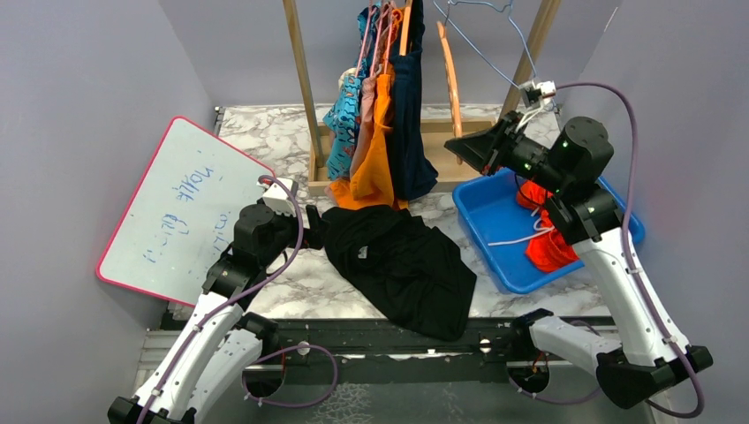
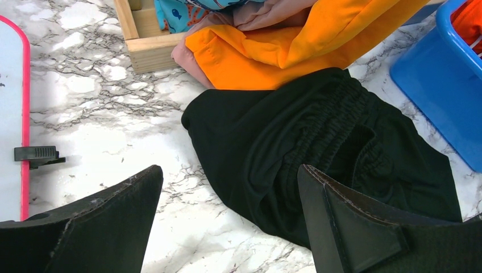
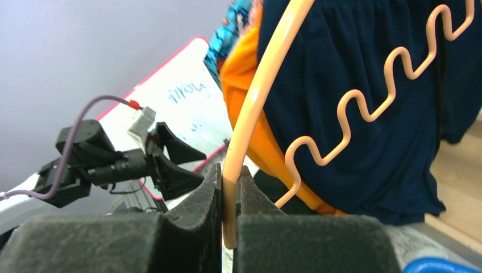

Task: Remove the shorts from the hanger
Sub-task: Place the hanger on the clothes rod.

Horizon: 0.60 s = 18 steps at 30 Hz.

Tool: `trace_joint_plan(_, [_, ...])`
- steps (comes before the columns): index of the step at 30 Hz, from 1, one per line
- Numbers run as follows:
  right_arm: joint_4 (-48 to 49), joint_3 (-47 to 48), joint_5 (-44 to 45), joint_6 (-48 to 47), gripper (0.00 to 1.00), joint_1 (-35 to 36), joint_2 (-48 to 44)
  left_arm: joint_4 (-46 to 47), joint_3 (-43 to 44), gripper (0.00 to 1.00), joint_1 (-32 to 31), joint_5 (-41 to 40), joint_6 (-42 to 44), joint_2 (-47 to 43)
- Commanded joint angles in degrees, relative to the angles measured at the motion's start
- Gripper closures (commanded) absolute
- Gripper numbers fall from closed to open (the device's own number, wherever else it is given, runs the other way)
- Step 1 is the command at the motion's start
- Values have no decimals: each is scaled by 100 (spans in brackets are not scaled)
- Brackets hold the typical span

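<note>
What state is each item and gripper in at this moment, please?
Black fabric shorts: lying crumpled on marble table.
Peach plastic hanger: bare, clamped in right gripper.
Left gripper: open, over the black shorts.
Dark navy shorts: hanging on wooden rack.
Bright orange shorts: hanging there too.
Red-orange shorts: lying in blue plastic tray.

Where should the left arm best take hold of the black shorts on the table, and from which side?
Probably grip the gathered elastic waistband of the black shorts, coming from above with the open left gripper. The band is bunched into a thick ridge; the rest lies flat on the marble table.
</note>
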Motion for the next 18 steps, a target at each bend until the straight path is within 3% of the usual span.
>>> trace_joint_plan(1, [688, 637, -277, 58, 99, -60, 180, 96, 129, 9, 0, -39, 38, -44])
trace_joint_plan(8, [915, 1069, -311, 399, 99, -246, 716, 89, 123, 9, 0, -36, 38, -62])
trace_joint_plan(18, [1727, 1192, -1198, 1542, 99, -988, 1563, 92, 118, 9, -4, -39, 38, -63])
